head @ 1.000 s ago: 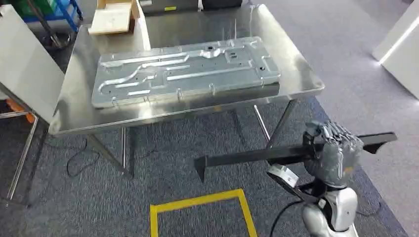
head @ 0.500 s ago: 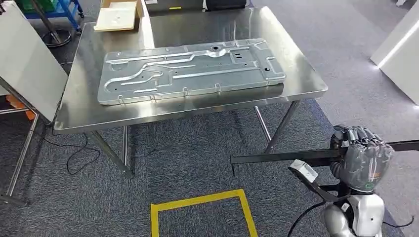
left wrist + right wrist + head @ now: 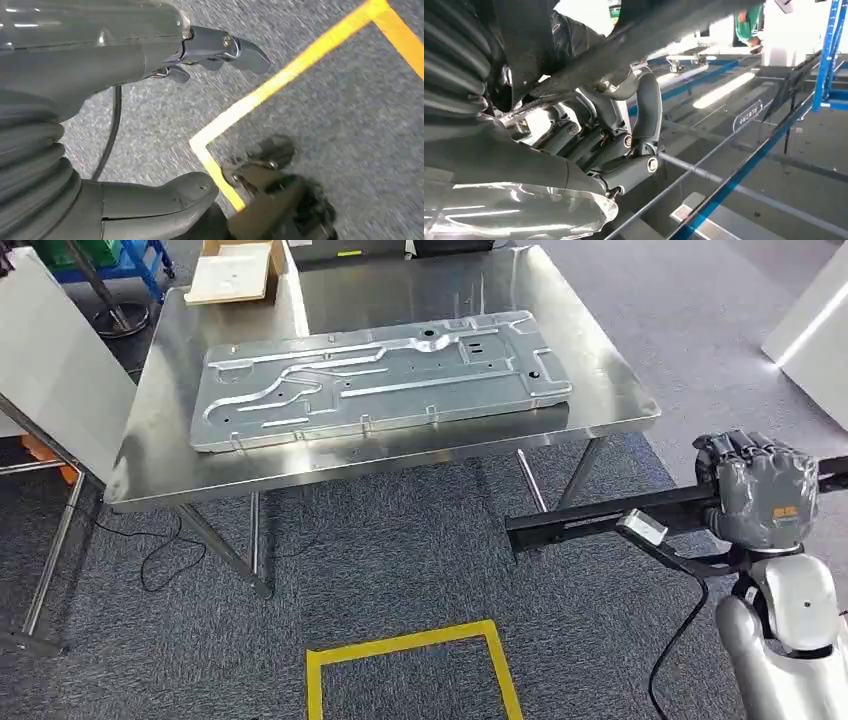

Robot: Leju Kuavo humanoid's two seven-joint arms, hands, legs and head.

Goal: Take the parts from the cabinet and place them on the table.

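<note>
Here, largest first:
Floor: grey carpet runs under and around everything, with a yellow tape square marked on it at the near centre.
Desk: a stainless steel desk stands in the far half of the scene, its legs on the carpet.
Metal panel: a large stamped silver panel lies flat on the desk, reaching across most of its width, its right end a little farther back than its left.
Black bar: a long dark part sits level in the air at the near right, in front of the desk's right corner and apart from it; its left end is free, its right end runs through the right hand.
Cardboard box: an open box rests at the far left corner of the desk.
Right hand: the right hand is clenched around the black bar; the right wrist view shows its fingers wrapped under the bar.
Left hand: the left hand hangs over the carpet near the yellow tape, released, thumb and fingers apart with nothing between them.
</note>
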